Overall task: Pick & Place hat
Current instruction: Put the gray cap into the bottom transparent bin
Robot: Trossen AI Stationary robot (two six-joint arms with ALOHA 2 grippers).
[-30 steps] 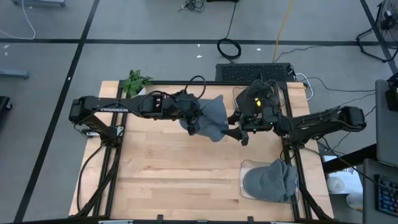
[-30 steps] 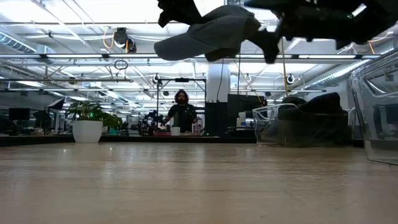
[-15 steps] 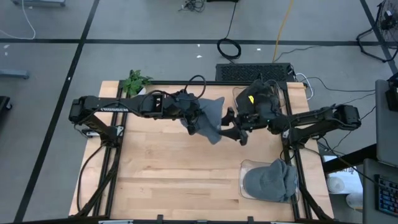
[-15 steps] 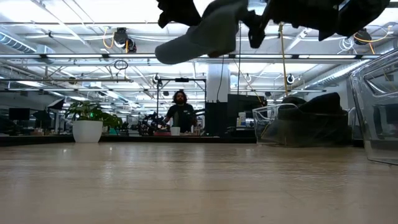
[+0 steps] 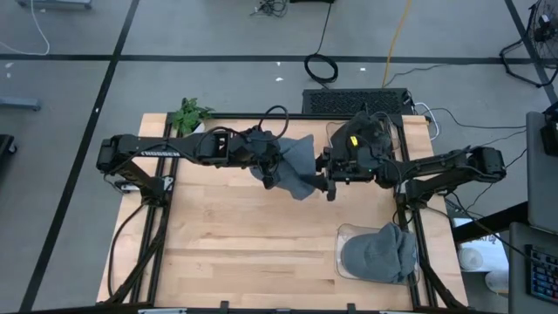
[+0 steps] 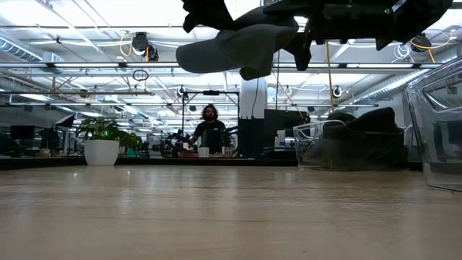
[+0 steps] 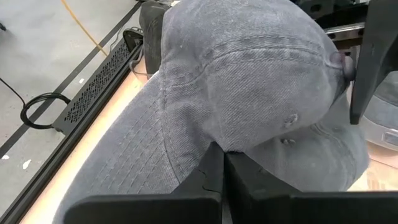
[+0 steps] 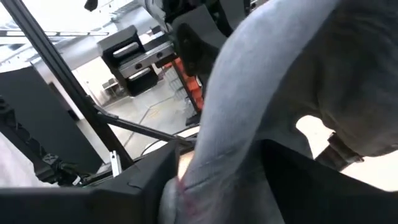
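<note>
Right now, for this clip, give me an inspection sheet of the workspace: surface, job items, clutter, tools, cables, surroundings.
Surface: wooden table, bare across its middle and front.
Job's things: grey hat held in the air above the table; second grey hat lying in a clear bin at the table's front right.
Clutter: potted plant at the back left corner.
Grippers: left tool shut on the hat's fabric; right tool at the hat's other side, fingers astride its edge.
Cables: coiled black cable and yellow cable on the floor behind the table.
Surroundings: person far behind the table in the low view.
</note>
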